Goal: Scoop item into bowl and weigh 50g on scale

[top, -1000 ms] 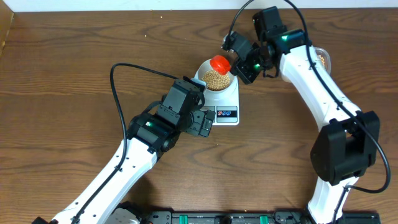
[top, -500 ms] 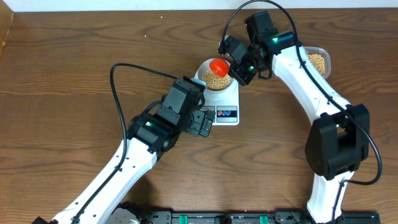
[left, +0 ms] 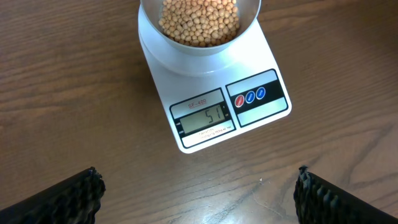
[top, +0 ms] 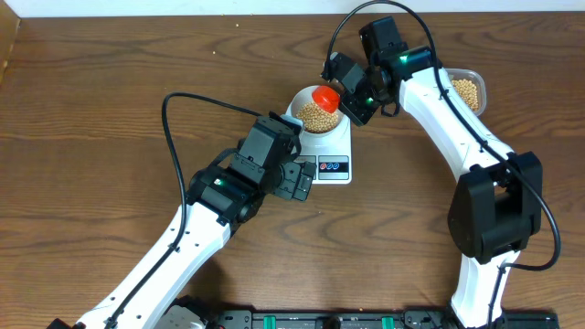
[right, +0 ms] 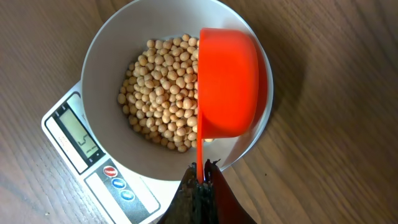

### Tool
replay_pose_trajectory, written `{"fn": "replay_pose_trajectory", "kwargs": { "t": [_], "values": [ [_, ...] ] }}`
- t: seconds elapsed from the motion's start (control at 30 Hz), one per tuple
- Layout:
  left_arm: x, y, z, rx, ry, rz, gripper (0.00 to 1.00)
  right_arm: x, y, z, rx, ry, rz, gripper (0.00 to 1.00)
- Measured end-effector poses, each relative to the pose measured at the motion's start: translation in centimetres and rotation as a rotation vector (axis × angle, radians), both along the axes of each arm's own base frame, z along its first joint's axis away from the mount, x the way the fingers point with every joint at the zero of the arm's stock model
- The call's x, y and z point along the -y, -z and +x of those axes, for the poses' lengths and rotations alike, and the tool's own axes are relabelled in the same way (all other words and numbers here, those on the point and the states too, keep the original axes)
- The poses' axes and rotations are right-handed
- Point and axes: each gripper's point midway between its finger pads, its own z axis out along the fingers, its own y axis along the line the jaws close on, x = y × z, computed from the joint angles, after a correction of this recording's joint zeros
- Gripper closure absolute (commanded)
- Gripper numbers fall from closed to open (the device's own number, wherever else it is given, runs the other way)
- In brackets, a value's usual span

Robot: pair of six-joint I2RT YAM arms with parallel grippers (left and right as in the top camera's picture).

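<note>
Beans [right: 158, 93], small, round and tan-yellow, lie heaped in a pale round bowl [right: 93, 68] that stands on the weighing end of a flat white scale [left: 205, 87] on a brown wooden desk [top: 91, 110]. Seen from overhead, the scale's long axis runs from the far side of the desk toward the robot. The bowl is at the far end, and the near end sits a little to the right. That near end carries the grey display [left: 204, 118] and small round red and blue buttons [left: 250, 96]. The display faces the left wrist camera and reads 51. An orange scoop [right: 229, 81] hangs over the right part of the bowl, its cup turned so that its smooth outside faces the right wrist camera; whether it touches the rim cannot be told. Its thin handle [right: 199, 152] points straight back from the cup to the right tool [right: 202, 183], which is closed tight on the handle's end. The left tool [left: 198, 177] hovers on the near side of the scale, just beside the display end. Its two dark fingers [left: 68, 196] are spread wide at the frame's lower corners and grip nothing. Well off to the right, near the far edge of the desk and behind the right arm, a clear plastic tub [top: 479, 78] holds more beans.
</note>
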Motion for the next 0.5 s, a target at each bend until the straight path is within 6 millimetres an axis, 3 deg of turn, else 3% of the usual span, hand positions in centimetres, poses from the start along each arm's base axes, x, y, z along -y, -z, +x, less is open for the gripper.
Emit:
{"fn": "replay_pose_trajectory", "kwargs": {
  "t": [0.5],
  "values": [
    [0.0,0.0,0.0,0.0,0.0,0.0,0.0,-0.22,0.28,-0.89,-0.03,-0.011,-0.011,0.99]
  ]
}}
